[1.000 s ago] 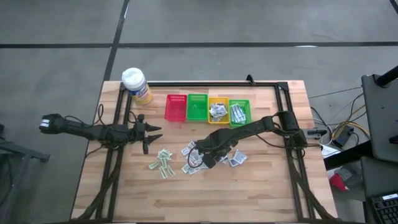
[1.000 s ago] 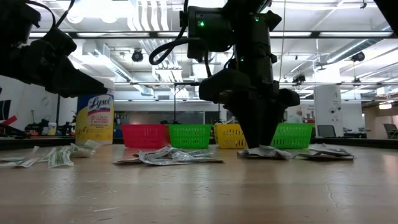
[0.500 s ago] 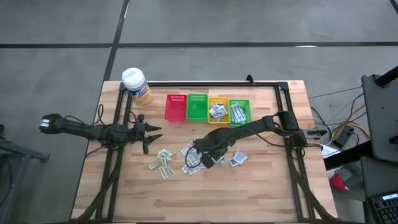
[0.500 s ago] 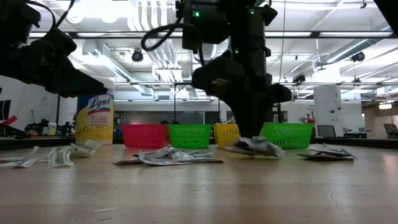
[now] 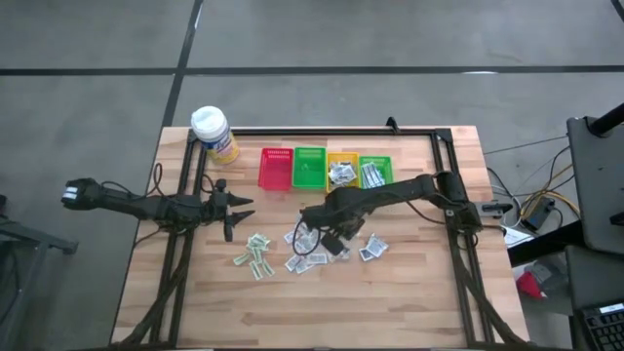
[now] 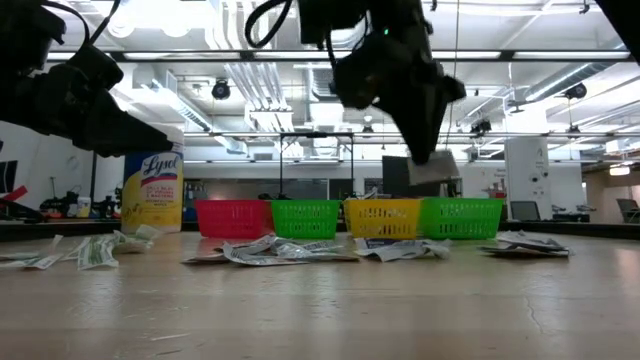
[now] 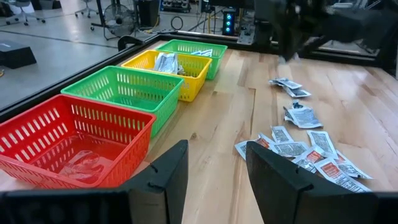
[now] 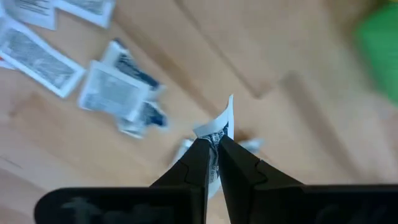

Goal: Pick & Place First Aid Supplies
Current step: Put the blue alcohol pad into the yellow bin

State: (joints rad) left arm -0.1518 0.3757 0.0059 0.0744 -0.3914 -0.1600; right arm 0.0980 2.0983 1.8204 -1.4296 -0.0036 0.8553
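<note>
Landmark: the row of four baskets, table [image 5: 409, 302] under all of it.

Nearest the table's front edge, well in front of the row: loose packets [image 5: 255, 255] lying flat on the wood, green-print ones to the left, grey-blue ones [image 5: 310, 259] in the middle, a few more [image 5: 370, 250] toward the right.

Right gripper [image 8: 211, 144] is up off the table, in front of the yellow/right green baskets. Jaws pinched nearly shut on one packet [image 8: 219, 127], held by its edge; it hangs clear of the wood [image 6: 432, 168].

Left gripper [image 5: 234, 214] hovers in front-left of the red basket [image 5: 275, 169]. Fingers [image 7: 165, 171] apart, nothing between them.

Row, left to right: red, green [image 5: 309, 167], yellow [image 5: 340, 172], green [image 5: 375, 174]. Packets lie in the yellow and right green ones.

Bottle [image 5: 214, 134] stands left of the red basket, at the back.
</note>
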